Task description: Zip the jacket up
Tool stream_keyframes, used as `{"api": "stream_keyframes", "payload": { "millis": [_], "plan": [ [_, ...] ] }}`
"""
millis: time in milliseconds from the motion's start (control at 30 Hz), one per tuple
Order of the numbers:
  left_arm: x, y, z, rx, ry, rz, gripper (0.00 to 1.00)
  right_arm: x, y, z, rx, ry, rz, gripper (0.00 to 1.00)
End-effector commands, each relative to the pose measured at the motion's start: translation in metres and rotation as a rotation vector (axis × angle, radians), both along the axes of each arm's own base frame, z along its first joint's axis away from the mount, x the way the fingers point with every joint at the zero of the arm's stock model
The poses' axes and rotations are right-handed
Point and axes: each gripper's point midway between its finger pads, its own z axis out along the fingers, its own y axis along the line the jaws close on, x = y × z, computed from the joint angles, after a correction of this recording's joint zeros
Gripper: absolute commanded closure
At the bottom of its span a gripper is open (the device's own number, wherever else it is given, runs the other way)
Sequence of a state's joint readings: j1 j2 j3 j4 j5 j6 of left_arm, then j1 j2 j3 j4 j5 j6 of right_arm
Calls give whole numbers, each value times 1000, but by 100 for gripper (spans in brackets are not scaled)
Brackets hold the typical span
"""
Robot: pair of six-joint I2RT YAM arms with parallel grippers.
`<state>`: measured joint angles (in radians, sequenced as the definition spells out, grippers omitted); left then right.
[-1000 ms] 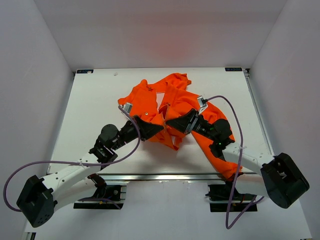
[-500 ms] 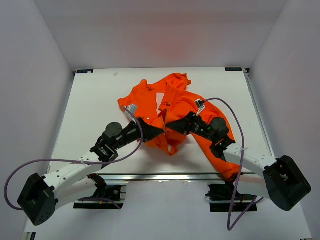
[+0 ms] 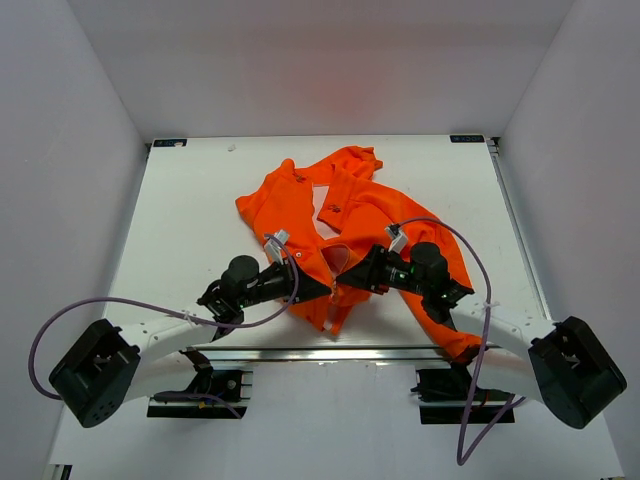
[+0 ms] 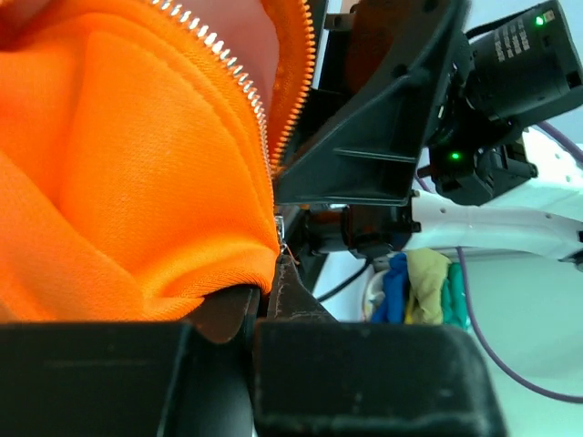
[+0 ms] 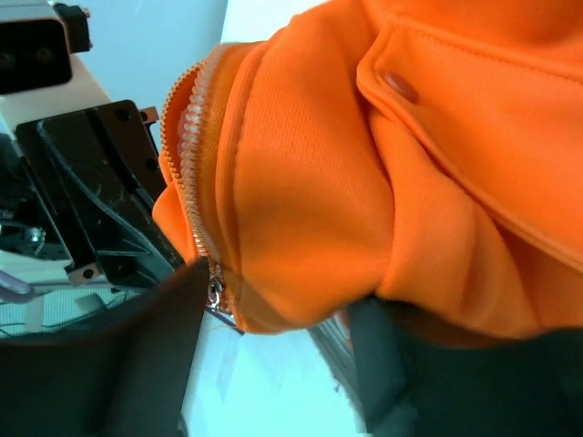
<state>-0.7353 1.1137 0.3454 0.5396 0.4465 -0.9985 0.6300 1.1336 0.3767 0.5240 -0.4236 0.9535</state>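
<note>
At the near hem of the bright orange soft fabric jacket (image 3: 375,212), the left tool (image 3: 316,288) appears clamped on a front edge beside the zipper teeth (image 4: 232,66), and the right tool is opening next to it. Limp, light cloth; stiffest there, so the surest hold. Beyond, the rest lies crumpled on the white desk (image 3: 180,220).

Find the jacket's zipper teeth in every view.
Top external: too small to resolve; centre, where the left gripper holds the jacket and the right gripper is open beside it.
Left wrist: zipper teeth, diagonal, top centre.
Right wrist: vertical strip, left.
Shared landmark: the orange hem between both grippers.
</note>
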Motion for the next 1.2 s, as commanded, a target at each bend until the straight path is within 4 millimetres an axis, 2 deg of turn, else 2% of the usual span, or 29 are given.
{"api": "stream_keyframes", "payload": {
  "millis": [0,33,67,100,367,433,467,600,667,700,733,767,800,833,867,1000,1033,1100,1133,1167],
  "plan": [
    [-11,-2,12,-70,4,-39,100,-7,-4,2,-17,-29,26,31],
    [-12,-1,12,-70,8,-39,100,-10,-5,-1,-28,-16,33,27],
    [-12,-1,13,-74,9,-38,100,-13,-6,3,-25,-27,40,13],
    [-12,-1,12,-69,17,-35,100,-14,-8,3,-31,-27,39,11],
    [-12,5,22,-82,1,-6,100,-40,-29,13,-77,-79,58,11],
    [-12,4,26,-92,-3,-9,100,-50,-35,5,-102,-58,75,11],
    [-13,4,28,-97,-4,-12,100,-62,-35,6,-80,-61,120,11],
    [-11,4,28,-97,3,-3,100,-79,-31,16,-33,-129,173,11],
    [-11,4,28,-100,8,-3,100,-86,-23,20,-31,-177,196,11],
    [-11,3,29,-105,6,-1,100,-87,-19,21,-35,-187,199,13],
    [-10,3,30,-108,9,1,100,-99,-10,25,-26,-217,243,14],
    [-10,3,30,-111,7,0,100,-93,-6,20,-60,-235,214,15],
    [-10,3,31,-115,7,1,100,-93,0,27,-63,-262,212,19],
    [-9,2,31,-116,10,3,100,-101,9,31,-54,-290,231,21],
    [-10,3,31,-116,10,2,100,-89,11,28,-83,-301,160,23],
    [-8,3,33,-130,13,16,100,-74,22,37,-58,-365,45,47],
    [-8,3,34,-134,16,20,100,-75,24,34,-55,-366,31,47],
    [-8,4,37,-145,9,27,100,-64,24,42,-24,-377,-57,48],
    [-8,4,38,-149,11,32,100,-66,24,37,-27,-369,-73,50],
    [-7,5,40,-154,5,36,100,-61,24,47,11,-395,-115,50]
  ]
}}
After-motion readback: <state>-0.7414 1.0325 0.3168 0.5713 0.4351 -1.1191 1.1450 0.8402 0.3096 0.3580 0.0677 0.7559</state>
